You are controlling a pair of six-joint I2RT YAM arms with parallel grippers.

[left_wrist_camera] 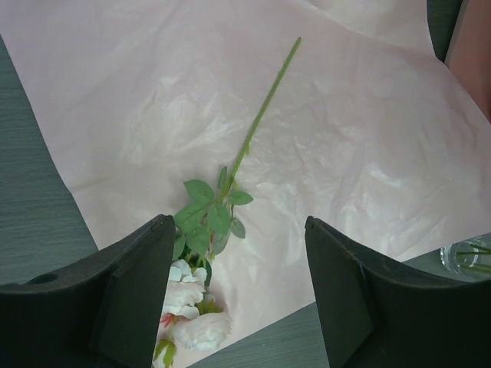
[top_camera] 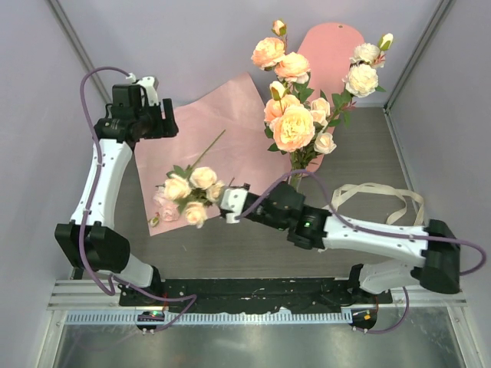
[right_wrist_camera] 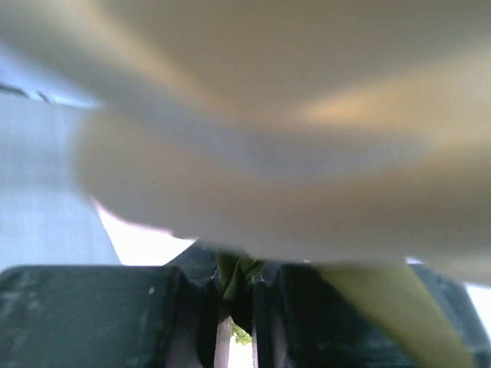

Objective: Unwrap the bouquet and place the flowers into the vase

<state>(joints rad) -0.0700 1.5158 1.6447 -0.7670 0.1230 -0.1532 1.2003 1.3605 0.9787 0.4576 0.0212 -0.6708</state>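
Where the flowers point(top_camera: 292, 126) are: most roses stand upright in the glass vase point(left_wrist_camera: 465, 257) at mid-table; one spray point(top_camera: 189, 190) lies flat on the pink paper point(top_camera: 230, 107), blooms toward the arms, stem pointing away.
Right claw point(top_camera: 225, 205): clenched on a green bit of another spray, held up in the air, just beside its blooms.
Left claw point(top_camera: 169, 121): released, fingers spread wide, hanging above the paper's far left corner.
Ribbon point(top_camera: 380, 201): cream loops lying loose on the table point(top_camera: 368, 153), right of the vase.
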